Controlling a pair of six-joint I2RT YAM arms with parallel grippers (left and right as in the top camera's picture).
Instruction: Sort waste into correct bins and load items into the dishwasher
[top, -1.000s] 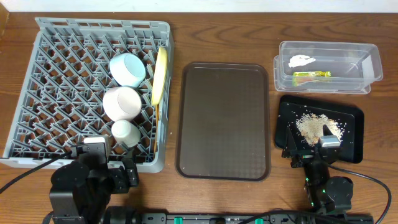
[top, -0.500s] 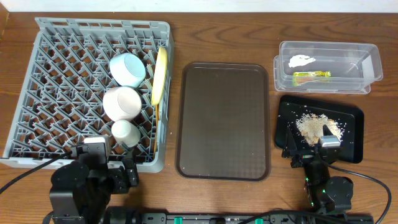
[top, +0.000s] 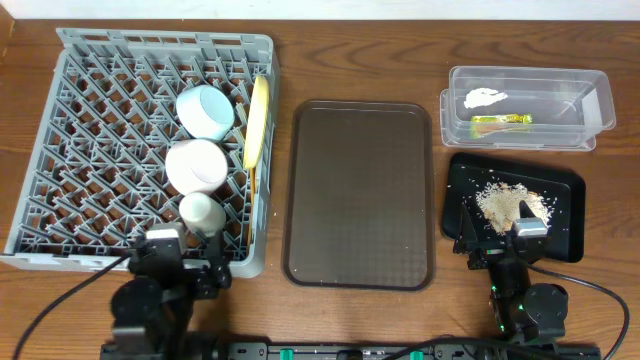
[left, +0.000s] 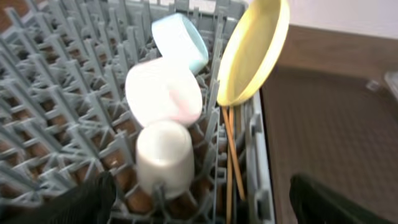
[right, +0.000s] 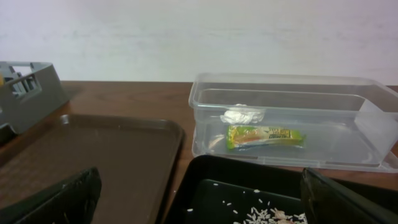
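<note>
The left hand (top: 182, 268) sits at the lower left of the overhead frame, at the near edge of the grey dish rack (top: 150, 40). Its fingers (left: 93, 199) are spread wide and hold nothing. The right hand (top: 512, 250) sits at the lower right, over the near edge of the glossy black tray (top: 565, 215), also spread wide and empty.

Nearest the left hand, in the rack's right part, stands the small white cup (top: 200, 210), mouth down among the pegs. Just above it in the frame lies the white bowl (top: 196, 165), tipped on its side and touching the cup. Beyond that is the light-blue bowl (top: 205, 110), also tilted. The yellow plate (top: 258, 120) stands on edge along the rack's right wall, and in the left wrist view the two wooden chopsticks (left: 231, 149) run side by side along that wall, below the plate.

In the middle of the desk (top: 350, 60) lies the dark brown serving tray (top: 360, 195), between the rack and the black tray.

On the black tray, just past the right hand, the beige food crumbs (top: 505, 203) lie in a loose heap with a few scattered grains. Farther back, at the upper right, stands the clear plastic tub (top: 600, 105), just beside the black tray's far edge. Inside it lie the crumpled white tissue (top: 485, 97) and, in front of it, the green-yellow wrapper (top: 500, 120), close together.
</note>
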